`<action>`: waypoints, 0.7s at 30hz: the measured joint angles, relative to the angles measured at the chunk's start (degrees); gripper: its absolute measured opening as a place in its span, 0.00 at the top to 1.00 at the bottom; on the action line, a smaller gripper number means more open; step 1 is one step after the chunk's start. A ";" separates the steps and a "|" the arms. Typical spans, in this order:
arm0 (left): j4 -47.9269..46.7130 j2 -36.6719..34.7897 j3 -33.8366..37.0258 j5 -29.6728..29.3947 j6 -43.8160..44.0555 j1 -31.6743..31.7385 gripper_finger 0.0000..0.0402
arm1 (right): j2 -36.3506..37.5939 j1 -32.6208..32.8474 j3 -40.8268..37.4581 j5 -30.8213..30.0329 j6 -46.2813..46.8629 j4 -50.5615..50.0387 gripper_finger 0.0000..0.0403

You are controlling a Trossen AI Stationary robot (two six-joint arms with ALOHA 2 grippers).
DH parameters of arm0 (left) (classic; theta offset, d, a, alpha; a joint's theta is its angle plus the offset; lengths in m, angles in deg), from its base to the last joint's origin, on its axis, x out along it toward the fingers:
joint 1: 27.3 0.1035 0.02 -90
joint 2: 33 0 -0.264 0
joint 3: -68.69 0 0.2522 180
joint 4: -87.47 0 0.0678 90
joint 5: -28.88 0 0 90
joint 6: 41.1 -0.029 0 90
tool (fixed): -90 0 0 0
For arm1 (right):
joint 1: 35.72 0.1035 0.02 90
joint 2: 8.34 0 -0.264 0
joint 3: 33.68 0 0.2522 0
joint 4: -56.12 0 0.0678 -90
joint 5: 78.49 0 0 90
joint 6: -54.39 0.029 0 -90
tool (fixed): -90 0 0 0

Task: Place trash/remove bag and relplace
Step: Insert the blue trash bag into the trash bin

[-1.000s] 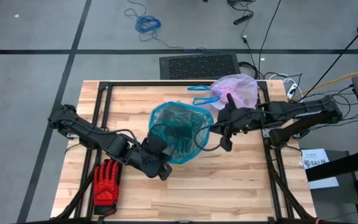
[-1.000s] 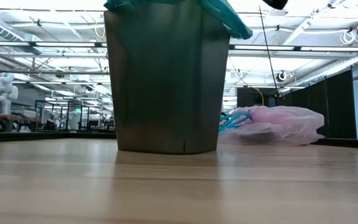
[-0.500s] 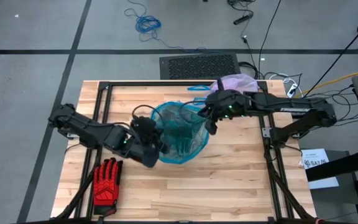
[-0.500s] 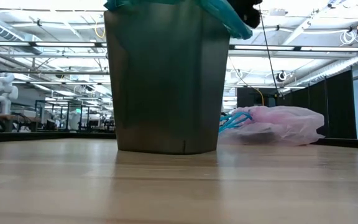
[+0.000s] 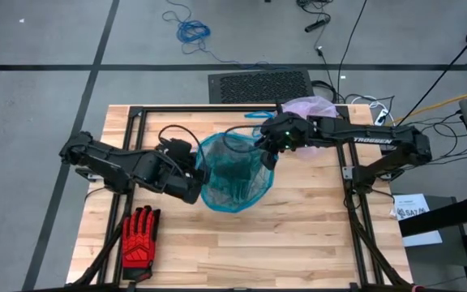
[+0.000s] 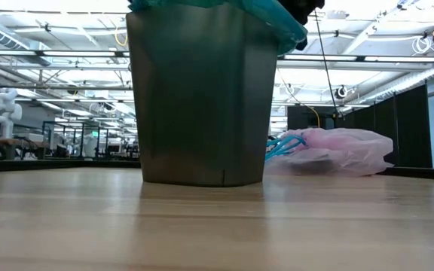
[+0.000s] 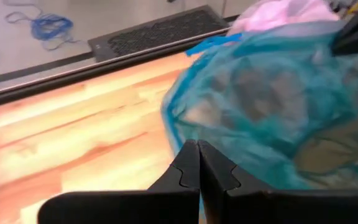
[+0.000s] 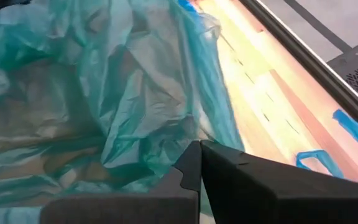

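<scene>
A dark bin (image 6: 202,98) lined with a teal-blue bag (image 5: 233,172) stands mid-table. The bag, pale pink (image 5: 310,109) (image 6: 330,150), lies slumped on the tabletop at the far right, behind the bin. The trash does not show. My left gripper (image 5: 199,174) (image 7: 197,149) is shut at the bin's left rim. My right gripper (image 5: 267,154) (image 8: 199,149) is shut at the bin's far right rim, its dark tip also at the top of the low view (image 6: 304,7). My left gripper points slanting down from the table's left, its shut fingertips at the teal liner's rim edge (image 7: 178,127); whether they touch the film I cannot tell. My right gripper slants down from the table's right, its shut tips against the liner's crumpled rim film (image 8: 185,127); no film shows between the fingers.
A red-and-black glove (image 5: 139,237) lies at the near left of the table. Blue strips (image 5: 258,115) (image 6: 281,143) lie beside the pink bag. Black frame rails (image 5: 132,138) run along the table's left and right sides. Bare wood (image 5: 250,251) lies near of the bin.
My left gripper has swung from the bin's near side up to its left rim, turning as it went. My right gripper has moved toward the table's left and far edge, onto the bin's far right rim. The liner's right bulge has drawn in over the bin.
</scene>
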 joint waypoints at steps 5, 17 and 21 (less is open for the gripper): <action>4.49 -0.52 0.09 1.48 0.30 -0.08 1.00 | 0.00 -1.96 0.00 1.54 -0.36 0.04 1.00; 10.24 1.70 0.07 20.09 -14.23 5.19 1.00 | 0.02 -2.52 0.00 2.89 -0.41 0.06 1.00; 7.08 1.72 0.07 23.26 -12.54 5.63 1.00 | 0.02 -2.52 0.00 2.89 -0.41 -0.03 1.00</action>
